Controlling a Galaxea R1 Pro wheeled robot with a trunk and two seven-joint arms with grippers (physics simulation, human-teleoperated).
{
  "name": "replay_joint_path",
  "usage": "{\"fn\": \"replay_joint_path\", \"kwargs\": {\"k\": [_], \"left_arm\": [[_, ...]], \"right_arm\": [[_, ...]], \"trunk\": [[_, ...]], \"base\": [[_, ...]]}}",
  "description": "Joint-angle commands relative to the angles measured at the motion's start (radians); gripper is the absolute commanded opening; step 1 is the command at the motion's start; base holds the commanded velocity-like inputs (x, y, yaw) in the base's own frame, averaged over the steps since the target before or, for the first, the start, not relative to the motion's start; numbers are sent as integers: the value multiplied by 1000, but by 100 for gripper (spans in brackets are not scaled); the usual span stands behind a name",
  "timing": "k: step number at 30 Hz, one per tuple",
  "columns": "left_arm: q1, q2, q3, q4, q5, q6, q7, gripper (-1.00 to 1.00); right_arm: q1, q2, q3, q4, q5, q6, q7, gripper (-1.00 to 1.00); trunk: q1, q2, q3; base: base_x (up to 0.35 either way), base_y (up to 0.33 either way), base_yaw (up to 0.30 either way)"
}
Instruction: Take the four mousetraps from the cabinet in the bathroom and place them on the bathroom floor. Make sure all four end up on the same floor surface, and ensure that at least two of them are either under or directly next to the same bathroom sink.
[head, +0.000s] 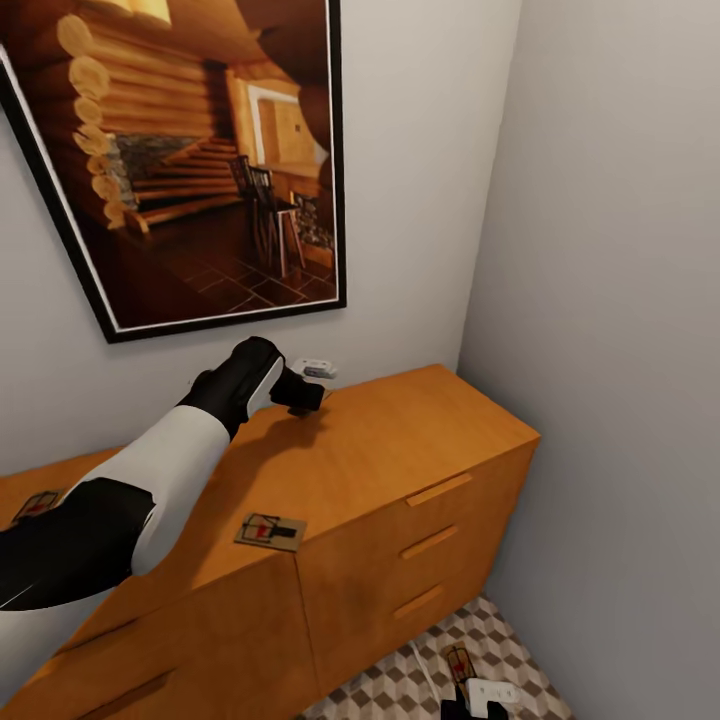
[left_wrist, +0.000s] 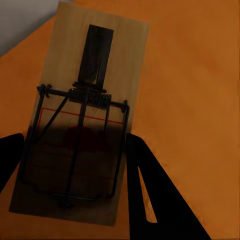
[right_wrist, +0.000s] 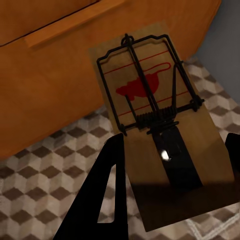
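The cabinet (head: 400, 470) runs across the lower frame, its left end cut off. The left gripper (left_wrist: 75, 165) holds a mousetrap (left_wrist: 85, 120) above its top, between its fingers. The right gripper (right_wrist: 170, 185) pinches another mousetrap (right_wrist: 160, 125) over the bathroom floor (right_wrist: 45, 170). No writing is legible.

Your left gripper (head: 303, 392) is too small and dark in the head view to tell how its jaws stand. The flat tan wooden mousetrap (head: 38, 505) at the left of the orange-brown wooden cabinet top (head: 400, 440) is partly hidden behind your left arm. Your right gripper (head: 470, 705) is cut off by the head view's bottom edge. The wall's dark-framed log-cabin picture (head: 200, 160) runs off the top.
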Motion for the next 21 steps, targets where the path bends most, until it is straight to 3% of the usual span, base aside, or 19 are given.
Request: {"fn": "replay_joint_path", "kwargs": {"k": [1, 21], "left_arm": [[-1, 0, -4, 0, 4, 3, 0, -100], [-1, 2, -4, 2, 4, 3, 0, -100]], "right_arm": [[0, 0, 9, 0, -5, -2, -7, -100], [0, 0, 9, 0, -5, -2, -9, -100]], "trunk": [[0, -1, -2], [0, -1, -19]], "base": [[-19, 0, 147], [-149, 0, 147]]}}
